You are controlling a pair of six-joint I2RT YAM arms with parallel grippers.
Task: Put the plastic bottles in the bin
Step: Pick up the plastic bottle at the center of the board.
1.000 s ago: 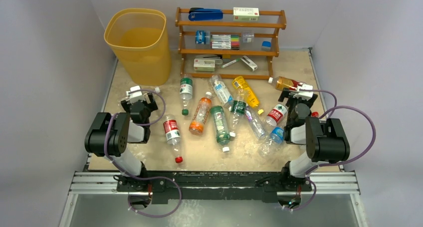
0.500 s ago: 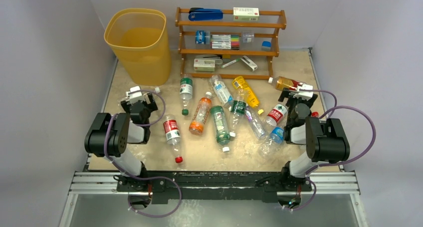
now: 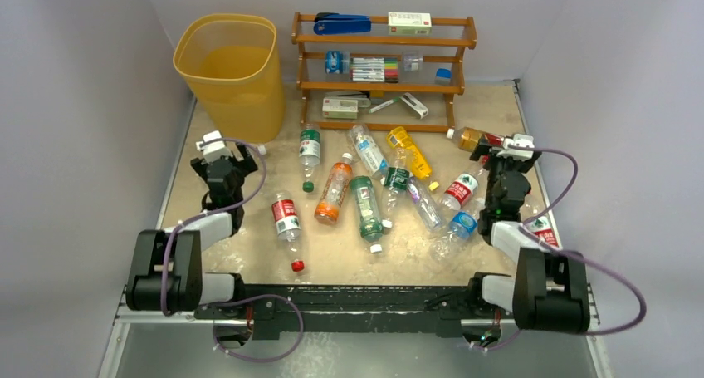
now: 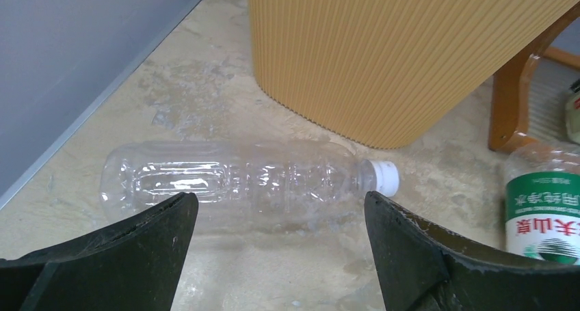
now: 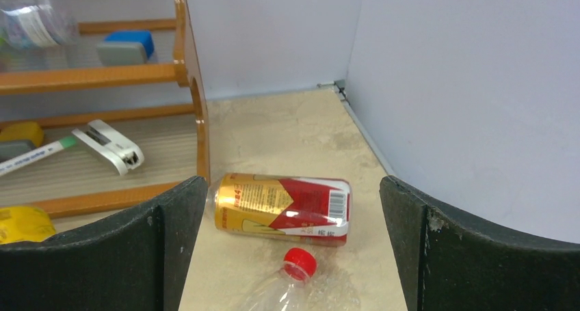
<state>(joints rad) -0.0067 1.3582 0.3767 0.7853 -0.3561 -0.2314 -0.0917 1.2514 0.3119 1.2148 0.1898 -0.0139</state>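
Several plastic bottles lie on the table in the top view, among them an orange one (image 3: 334, 191), a green one (image 3: 366, 208) and a yellow one (image 3: 408, 151). The yellow-orange bin (image 3: 232, 71) stands at the far left. My left gripper (image 3: 226, 155) is open and empty. In the left wrist view it (image 4: 278, 208) sits just short of a clear bottle with a white cap (image 4: 232, 181) lying in front of the bin (image 4: 383, 51). My right gripper (image 3: 498, 155) is open and empty. In the right wrist view it (image 5: 293, 188) faces a gold bottle with a red label (image 5: 287, 205), with a red-capped clear bottle (image 5: 294, 277) nearer.
A brown wooden rack (image 3: 382, 62) with a blue stapler, boxes and pens stands at the back, and its right post (image 5: 188, 72) is close to my right gripper. A green-labelled bottle (image 4: 544, 208) lies right of my left gripper. Grey walls close in both sides.
Both arms have risen. The left gripper moved up near the bin and the clear bottle, and the right gripper moved up near the gold bottle. No bottle has moved.
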